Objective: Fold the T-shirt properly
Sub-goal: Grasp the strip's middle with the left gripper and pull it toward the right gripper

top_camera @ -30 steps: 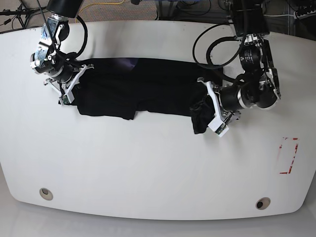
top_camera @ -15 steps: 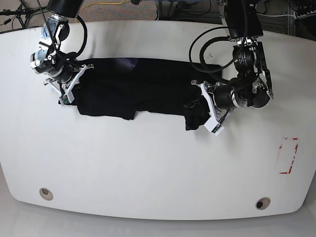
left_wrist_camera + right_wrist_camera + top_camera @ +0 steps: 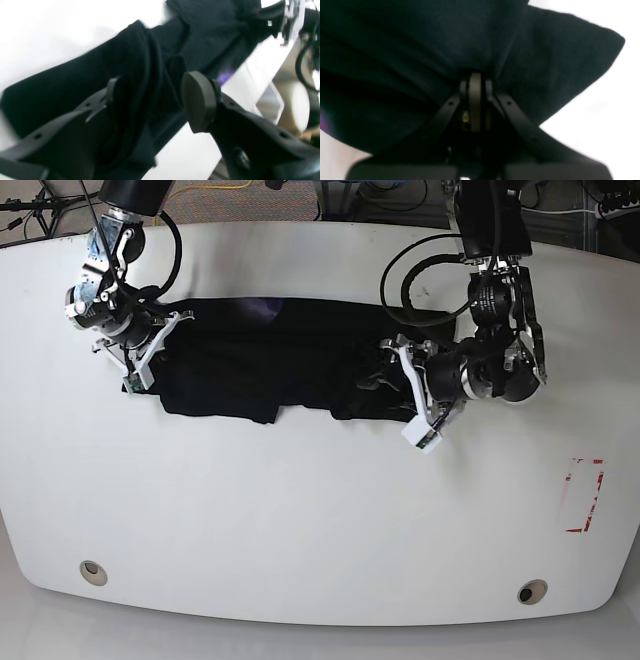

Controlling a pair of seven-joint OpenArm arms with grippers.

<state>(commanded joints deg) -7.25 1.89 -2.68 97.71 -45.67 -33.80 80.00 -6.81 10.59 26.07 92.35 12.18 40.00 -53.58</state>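
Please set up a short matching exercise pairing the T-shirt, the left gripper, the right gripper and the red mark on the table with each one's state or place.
Things:
1. T-shirt
2. left gripper
3. right gripper
4. red mark

States or places:
A. fingers apart around bunched cloth
B. near the table edge, away from the cloth
C. black, stretched between both arms
D. closed on a fold

Pairs: 1-C, 2-A, 3-D, 4-B

Below the T-shirt (image 3: 270, 360) we see bare white table (image 3: 300, 520) open for passage, while both arms crowd the shirt's two ends.
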